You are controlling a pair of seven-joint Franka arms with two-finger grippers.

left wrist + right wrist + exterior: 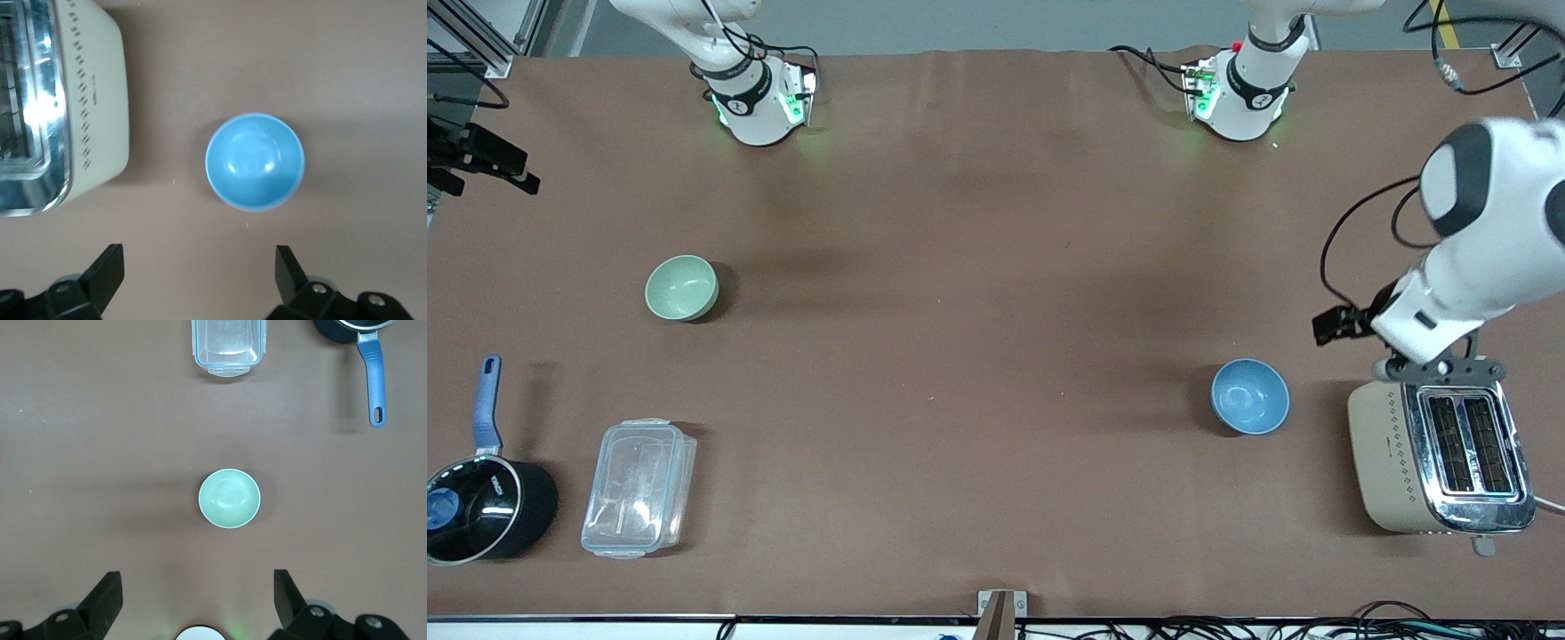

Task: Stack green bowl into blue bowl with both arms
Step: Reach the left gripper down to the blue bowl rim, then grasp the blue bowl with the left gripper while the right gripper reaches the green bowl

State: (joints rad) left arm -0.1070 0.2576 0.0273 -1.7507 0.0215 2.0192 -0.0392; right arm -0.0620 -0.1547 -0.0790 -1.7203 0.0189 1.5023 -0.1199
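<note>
The pale green bowl (681, 287) stands upright and empty toward the right arm's end of the table. It also shows in the right wrist view (229, 498). The sky-blue bowl (1249, 396) stands upright and empty toward the left arm's end, beside the toaster, and also shows in the left wrist view (255, 161). My left gripper (199, 257) is open and empty, high over the table beside the blue bowl. The left arm (1449, 293) reaches over the toaster's end. My right gripper (198, 583) is open and empty, high over the table between its own base and the green bowl.
A cream and chrome toaster (1432, 458) stands at the left arm's end, next to the blue bowl. A black saucepan with a blue handle (485, 511) and a clear plastic box (639, 487) sit nearer the front camera than the green bowl.
</note>
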